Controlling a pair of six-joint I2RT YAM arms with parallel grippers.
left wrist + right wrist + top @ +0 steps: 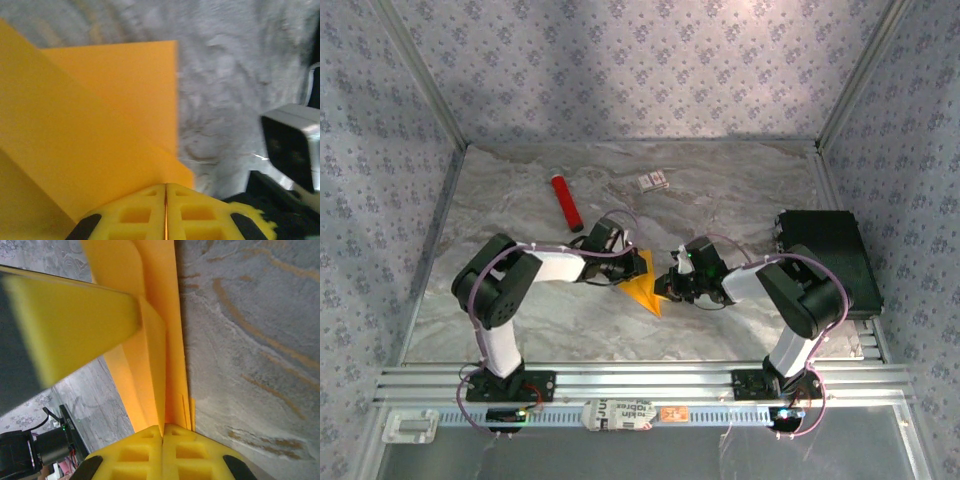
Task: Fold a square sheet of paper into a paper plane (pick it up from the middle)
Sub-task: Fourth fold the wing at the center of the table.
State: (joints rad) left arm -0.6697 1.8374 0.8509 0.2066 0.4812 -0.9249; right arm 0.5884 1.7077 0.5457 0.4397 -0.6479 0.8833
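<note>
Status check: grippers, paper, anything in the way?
Left gripper shut on the folded paper. Right gripper shut on it too. Red tube and white card lie far back, clear.

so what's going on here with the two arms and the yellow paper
Both arms are folding a sheet of orange-yellow paper at the middle of the table. The left gripper is shut on one side of it and the right gripper is shut on the other, along a fold. The paper has folds and a pointed near end, but is not yet a finished plane. A red tube and a small card lie farther back.
</note>
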